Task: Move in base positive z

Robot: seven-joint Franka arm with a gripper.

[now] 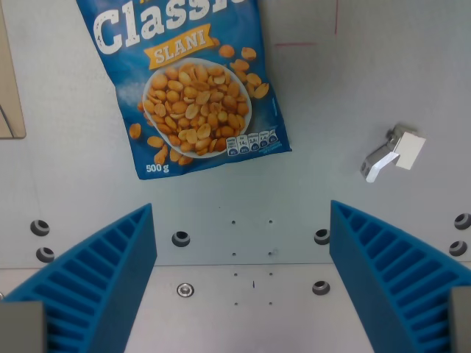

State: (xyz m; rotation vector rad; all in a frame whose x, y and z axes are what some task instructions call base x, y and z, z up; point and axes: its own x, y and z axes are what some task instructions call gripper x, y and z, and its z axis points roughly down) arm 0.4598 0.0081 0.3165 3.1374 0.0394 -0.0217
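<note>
My gripper [243, 250] looks straight down at a grey metal table [346, 95]. Its two blue ribbed fingers [110, 272] stand wide apart at the bottom left and bottom right of the wrist view, with nothing between them. A blue bag of salted peanuts [188, 81], printed "Classic SLANI 500 g", lies flat on the table above the fingers, at the wrist view's upper left of centre. The gripper is well clear of the bag.
A small white and silver bracket [394, 152] sits on the table at the wrist view's right. A beige panel edge [10, 88] shows at the far left. Several bolt holes [180, 238] and screws dot the plate near a seam below.
</note>
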